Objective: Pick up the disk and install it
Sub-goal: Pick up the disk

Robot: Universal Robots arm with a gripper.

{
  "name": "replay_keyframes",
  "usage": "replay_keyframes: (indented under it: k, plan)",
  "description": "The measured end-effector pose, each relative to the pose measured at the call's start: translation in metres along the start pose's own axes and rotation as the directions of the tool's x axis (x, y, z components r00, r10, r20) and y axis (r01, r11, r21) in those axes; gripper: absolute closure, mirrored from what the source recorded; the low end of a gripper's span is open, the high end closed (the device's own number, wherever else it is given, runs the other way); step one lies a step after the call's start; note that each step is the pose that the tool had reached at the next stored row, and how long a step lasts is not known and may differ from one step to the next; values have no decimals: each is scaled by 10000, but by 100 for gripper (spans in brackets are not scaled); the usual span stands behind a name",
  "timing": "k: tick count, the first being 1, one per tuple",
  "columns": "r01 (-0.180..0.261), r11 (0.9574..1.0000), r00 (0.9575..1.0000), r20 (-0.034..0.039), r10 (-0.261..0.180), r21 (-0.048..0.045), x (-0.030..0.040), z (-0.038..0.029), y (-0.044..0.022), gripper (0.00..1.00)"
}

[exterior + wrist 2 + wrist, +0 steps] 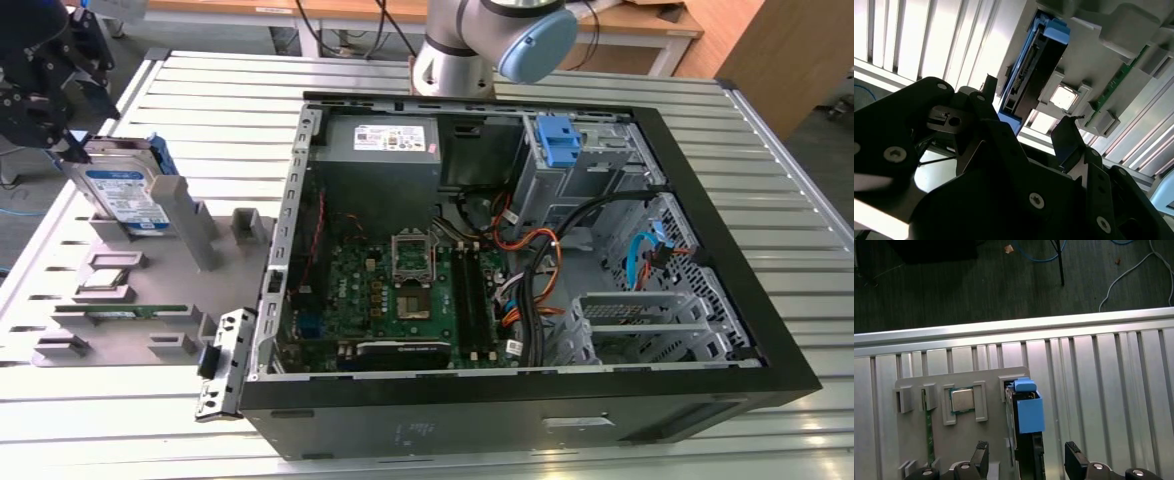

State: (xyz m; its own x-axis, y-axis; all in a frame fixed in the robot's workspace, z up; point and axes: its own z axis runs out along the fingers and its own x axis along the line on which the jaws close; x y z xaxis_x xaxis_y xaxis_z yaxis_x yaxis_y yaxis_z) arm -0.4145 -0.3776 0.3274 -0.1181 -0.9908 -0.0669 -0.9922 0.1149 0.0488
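Note:
The disk (124,190), silver with a white-and-blue label in a blue carrier frame, stands on edge in a slot of the grey holder (134,330) at the exterior view's left. My gripper (67,145) hangs just above its top edge. In the first wrist view the disk's blue carrier (1028,412) lies between my two fingers (981,452), with a gap on each side. The gripper (1026,455) is open and holds nothing. The second wrist view shows the disk (1036,60) beyond the gripper (1029,107), which is spread.
The grey holder also carries a square chip (961,400) and a green memory stick (929,427). The open computer case (747,300) fills the exterior view's right, with a blue bracket (558,140) on its cage. The slatted table's edge (1014,327) lies just beyond the holder.

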Motion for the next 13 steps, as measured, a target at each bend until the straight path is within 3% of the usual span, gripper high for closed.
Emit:
replay_keyframes:
  k: [7,13]
  plan:
    - [27,10000,10000,-10,-27,-1,5,79,-4,30]
    - [259,9997,9996,-77,-259,-12,10,144,-7,30]
